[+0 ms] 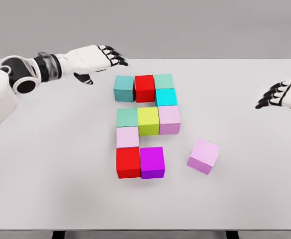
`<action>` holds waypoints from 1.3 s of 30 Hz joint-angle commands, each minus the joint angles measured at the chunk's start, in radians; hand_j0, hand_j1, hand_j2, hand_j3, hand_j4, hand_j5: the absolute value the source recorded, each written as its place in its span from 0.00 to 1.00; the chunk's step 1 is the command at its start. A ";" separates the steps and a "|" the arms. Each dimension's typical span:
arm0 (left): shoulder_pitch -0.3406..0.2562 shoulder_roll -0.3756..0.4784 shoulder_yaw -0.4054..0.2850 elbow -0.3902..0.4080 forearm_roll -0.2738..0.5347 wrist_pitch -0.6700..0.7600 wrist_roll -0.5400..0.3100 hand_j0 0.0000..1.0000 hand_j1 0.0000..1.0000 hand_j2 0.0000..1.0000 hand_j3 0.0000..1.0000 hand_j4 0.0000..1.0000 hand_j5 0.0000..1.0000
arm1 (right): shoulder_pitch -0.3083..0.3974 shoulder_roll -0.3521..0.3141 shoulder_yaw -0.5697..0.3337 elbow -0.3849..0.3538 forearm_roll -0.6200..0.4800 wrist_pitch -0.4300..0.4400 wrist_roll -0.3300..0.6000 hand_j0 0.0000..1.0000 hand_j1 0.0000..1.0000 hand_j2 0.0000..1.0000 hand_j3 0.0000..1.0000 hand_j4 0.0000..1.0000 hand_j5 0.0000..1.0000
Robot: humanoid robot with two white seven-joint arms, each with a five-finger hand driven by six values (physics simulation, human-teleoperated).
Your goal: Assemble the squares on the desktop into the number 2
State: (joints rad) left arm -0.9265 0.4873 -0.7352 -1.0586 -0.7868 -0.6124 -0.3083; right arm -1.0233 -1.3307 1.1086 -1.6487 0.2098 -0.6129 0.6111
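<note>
Left hand [96,59] hovers with fingers relaxed, empty, beside the teal cube [124,88] topping the block cluster. A loose pink cube [204,156] sits tilted, apart, lower right. Right hand [281,94] hovers spread above the surface [46,174].

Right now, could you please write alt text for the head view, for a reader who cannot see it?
Ten coloured cubes on a white table nearly form the number 2, and a loose pink cube lies tilted to the right of the bottom row. The left hand hovers open above the table's far left; the right hand hovers open at the right edge.
</note>
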 commanded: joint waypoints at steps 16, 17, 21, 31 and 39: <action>0.005 0.028 -0.016 0.103 -0.028 0.001 -0.009 0.81 0.81 0.81 0.81 0.81 0.81 | -0.067 0.041 0.312 -0.117 0.011 0.002 0.000 0.99 0.99 0.99 0.99 0.99 0.99; 0.009 0.028 -0.024 0.097 -0.026 0.001 -0.009 0.81 0.81 0.81 0.81 0.81 0.81 | -0.073 0.035 0.293 -0.118 -0.013 0.002 0.000 0.99 0.99 0.99 0.99 0.99 0.99; 0.014 0.033 -0.047 0.083 -0.023 0.001 -0.009 0.81 0.81 0.81 0.81 0.81 0.81 | -0.090 0.056 0.293 -0.117 -0.020 0.002 0.000 0.99 0.99 0.99 0.99 0.99 0.99; 0.028 0.080 -0.061 -0.004 -0.011 0.001 -0.008 0.82 0.82 0.82 0.82 0.82 0.82 | -0.086 0.127 0.304 -0.109 0.075 0.002 0.000 0.98 0.98 0.98 0.98 0.98 0.98; 0.029 0.080 -0.078 -0.026 -0.011 0.001 -0.006 0.82 0.82 0.82 0.82 0.82 0.82 | -0.086 0.148 0.303 -0.109 0.075 0.002 0.000 0.98 0.98 0.98 0.98 0.98 0.98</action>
State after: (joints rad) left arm -0.8958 0.5665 -0.8109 -1.0787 -0.8025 -0.6124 -0.3153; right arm -1.1090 -1.1901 1.4125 -1.7577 0.2880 -0.6127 0.6110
